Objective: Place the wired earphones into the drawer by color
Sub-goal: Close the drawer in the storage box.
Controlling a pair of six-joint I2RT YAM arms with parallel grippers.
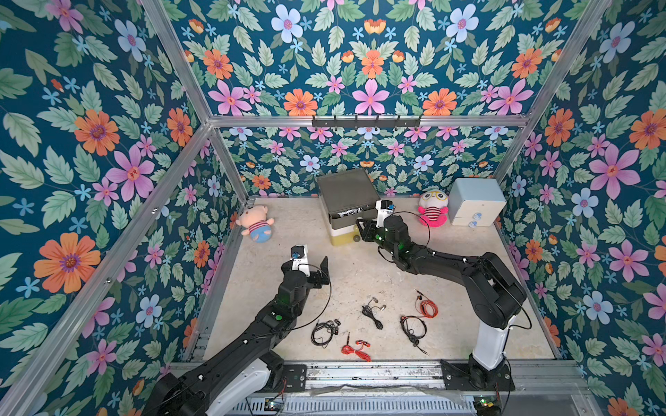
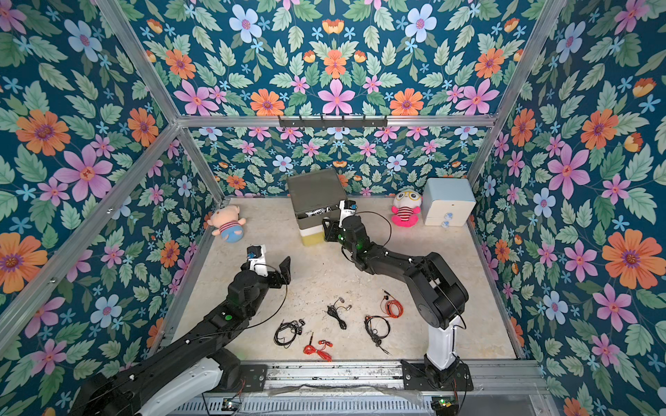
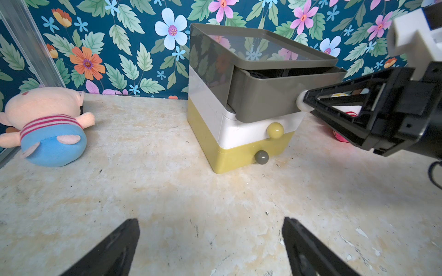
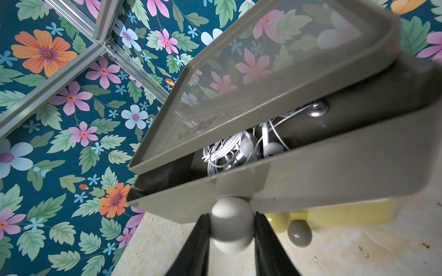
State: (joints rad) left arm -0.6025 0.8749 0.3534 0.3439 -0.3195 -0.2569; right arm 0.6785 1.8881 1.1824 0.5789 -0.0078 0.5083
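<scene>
A three-tier drawer unit stands at the back, grey over white over yellow. Its grey top drawer is pulled partly out, and white wired earphones lie inside. My right gripper is shut on that drawer's white knob. Near the table's front lie three black bundles and two red ones. My left gripper hovers open and empty over bare table, left of the drawer unit.
A pig plush lies at the back left. A pink plush and a pale blue mini cabinet stand at the back right. The lower drawers are shut, with a yellow knob and a grey knob.
</scene>
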